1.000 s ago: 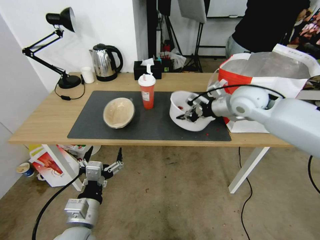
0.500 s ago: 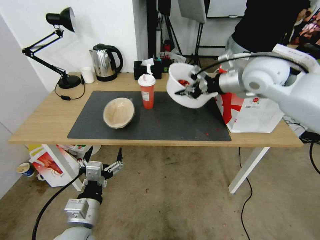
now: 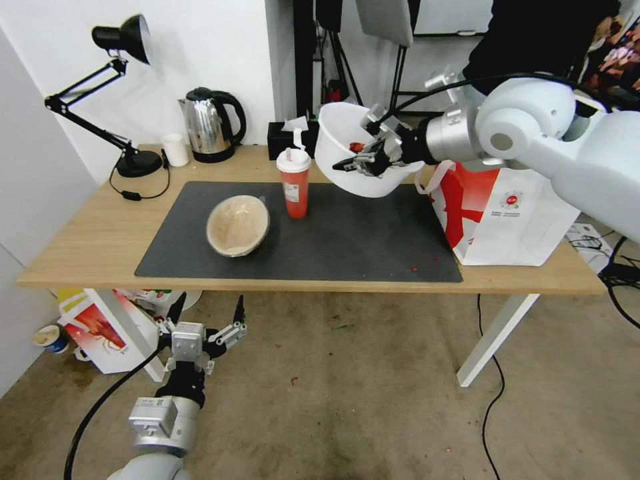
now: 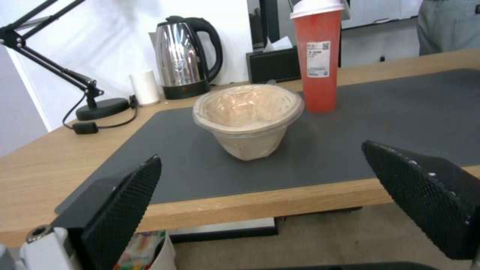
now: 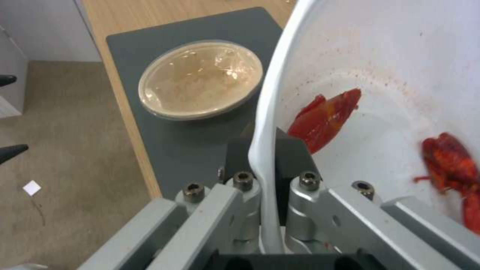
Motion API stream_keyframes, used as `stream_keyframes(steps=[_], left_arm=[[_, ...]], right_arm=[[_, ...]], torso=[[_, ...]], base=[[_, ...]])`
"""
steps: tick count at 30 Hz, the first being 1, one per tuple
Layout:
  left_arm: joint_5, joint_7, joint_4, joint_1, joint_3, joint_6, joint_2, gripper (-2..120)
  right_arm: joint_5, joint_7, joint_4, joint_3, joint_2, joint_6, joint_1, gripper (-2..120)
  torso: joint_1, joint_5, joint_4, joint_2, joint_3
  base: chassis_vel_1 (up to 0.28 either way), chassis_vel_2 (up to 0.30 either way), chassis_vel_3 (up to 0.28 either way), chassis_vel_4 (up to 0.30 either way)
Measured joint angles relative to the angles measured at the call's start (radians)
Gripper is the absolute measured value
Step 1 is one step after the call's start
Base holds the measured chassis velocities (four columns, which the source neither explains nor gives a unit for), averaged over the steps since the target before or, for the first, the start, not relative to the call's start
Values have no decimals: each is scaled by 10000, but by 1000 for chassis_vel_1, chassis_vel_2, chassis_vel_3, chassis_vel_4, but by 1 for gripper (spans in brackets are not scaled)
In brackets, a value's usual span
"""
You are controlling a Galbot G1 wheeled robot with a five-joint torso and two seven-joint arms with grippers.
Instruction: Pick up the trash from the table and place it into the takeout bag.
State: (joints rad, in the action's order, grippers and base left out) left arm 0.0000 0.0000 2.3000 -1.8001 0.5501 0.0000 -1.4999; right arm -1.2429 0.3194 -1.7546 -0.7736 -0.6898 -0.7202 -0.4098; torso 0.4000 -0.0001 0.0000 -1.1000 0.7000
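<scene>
Right tool [image 3: 363, 162]: closed on the rim of the large white bowl [image 3: 347, 143] — one finger inside the wall, one outside, as seen in the right wrist view [image 5: 267, 168].
Large white bowl: held in the air above the far edge of the dark grey mat [image 3: 360, 247], between the red drink cup [image 3: 294, 180] and the takeout bag [image 3: 513, 213]; tilted, its mouth turned toward the robot's right and upward; red food scraps [image 5: 325, 120] are seen inside.
Left tool [image 3: 205, 313]: held low before the bench [image 3: 80, 247], just above the height of its top; fingers [image 4: 120, 210] spread apart, nothing between them.
Red drink cup: upright on the mat, long axis vertical, white lid on top.
Tan paper bowl [image 3: 238, 225]: on the mat, just left of the cup — upright, its opening facing up.
Takeout bag: standing on the bench's right end.
</scene>
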Motion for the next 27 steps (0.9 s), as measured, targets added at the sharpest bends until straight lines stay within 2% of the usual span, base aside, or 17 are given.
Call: stream_keyframes(steps=[13,27], left_arm=[[0,0,0,0,0,0,0,100],[0,0,0,0,0,0,0,100]], right_arm=[[-57,-47,586,23,-619,3,-300,0],[-187,150,936,-443,-113,4,-1512,0]], torso=[[0,0,1,0,0],[-1,1,1,0,-1]], base=[[0,0,0,0],[0,0,0,0]])
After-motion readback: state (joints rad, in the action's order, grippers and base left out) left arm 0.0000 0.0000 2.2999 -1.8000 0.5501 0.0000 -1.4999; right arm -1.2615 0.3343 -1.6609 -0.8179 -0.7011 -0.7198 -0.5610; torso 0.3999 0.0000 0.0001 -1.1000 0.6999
